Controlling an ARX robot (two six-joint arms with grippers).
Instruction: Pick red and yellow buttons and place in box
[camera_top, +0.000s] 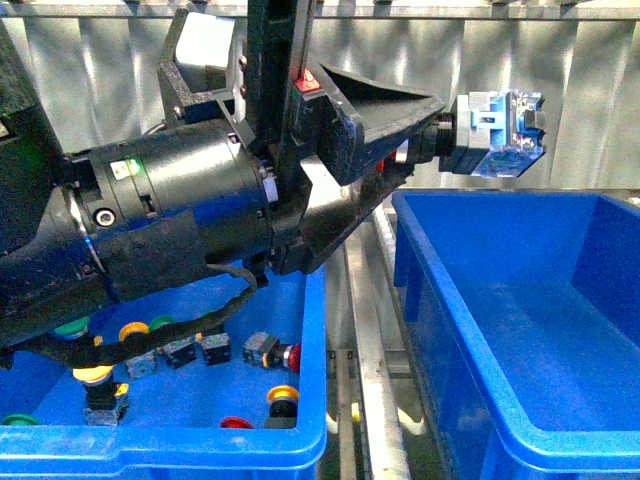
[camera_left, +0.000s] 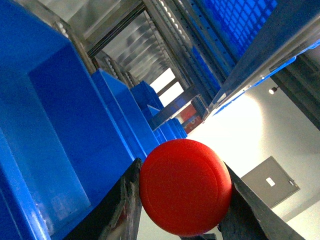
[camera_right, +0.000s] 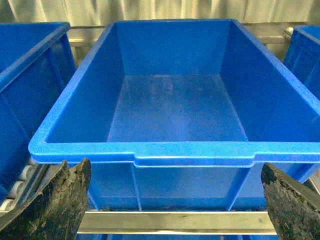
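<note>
Above the far left corner of the box (camera_top: 560, 330), as near as I can judge from the front, hangs a red button (camera_top: 500, 130). It lies sideways, its pale blocky body poking out toward the box. The left gripper (camera_top: 415, 145) has it by the head. Its wrist camera shows the round red face of the button wedged between two black fingers (camera_left: 122, 210), which are narrowed onto it. The button touches nothing else and is in the air, clear of the rim.

The box looks bare inside from the front, and so does the one the right wrist camera shows. The right gripper (camera_right: 175, 167) hovers just outside that box's near rim, fingers spread wide and holding nothing.

Off to the left, under the arm, the source bin (camera_top: 200, 445) has more switches on its floor: a red one (camera_top: 293, 357), a yellow one (camera_top: 283, 395), others, and green ones (camera_top: 72, 326) among them.

I take this for the carry, close to the drop. The next move calls for bringing the button further over the box's open middle and spreading the fingers. With an empty box and a stocked bin, most of the job lies ahead.
</note>
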